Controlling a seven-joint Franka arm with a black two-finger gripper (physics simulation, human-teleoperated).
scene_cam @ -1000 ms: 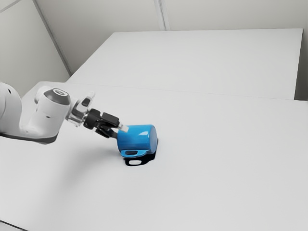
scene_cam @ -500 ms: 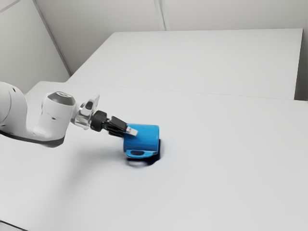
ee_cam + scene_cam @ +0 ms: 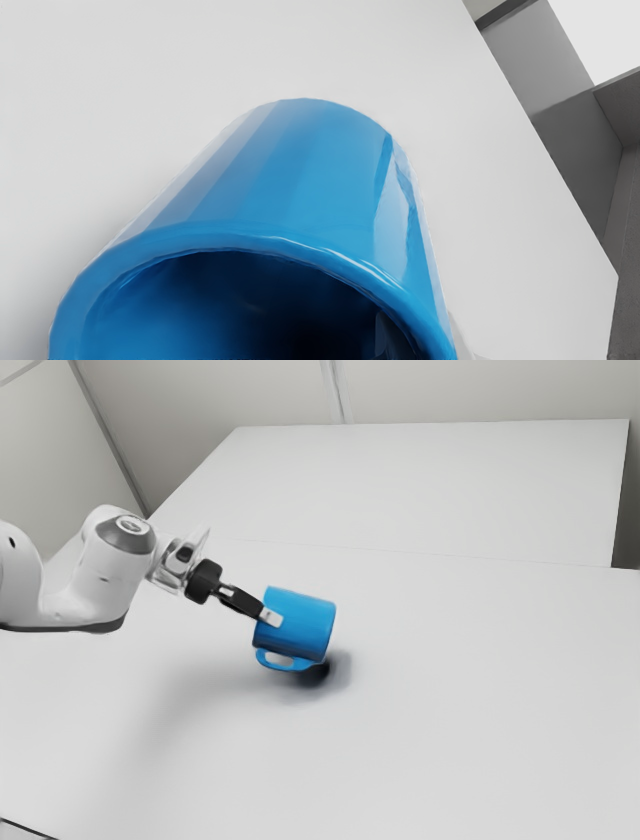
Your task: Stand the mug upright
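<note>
One blue mug (image 3: pixel 305 625) hangs tilted above the counter (image 3: pixel 450 720) (handle (image 3: pixel 284 667) on its underside), its wall clamped between the two fingers of the hand (image 3: pixel 270 617).

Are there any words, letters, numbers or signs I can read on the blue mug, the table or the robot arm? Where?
Blue mug: none on the parts that show.
Table: none.
Robot arm: a little round mark on its grey cap, too small to read.

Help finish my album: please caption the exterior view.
Claw holding a blue mug tilted above the white table, handle low.
</note>
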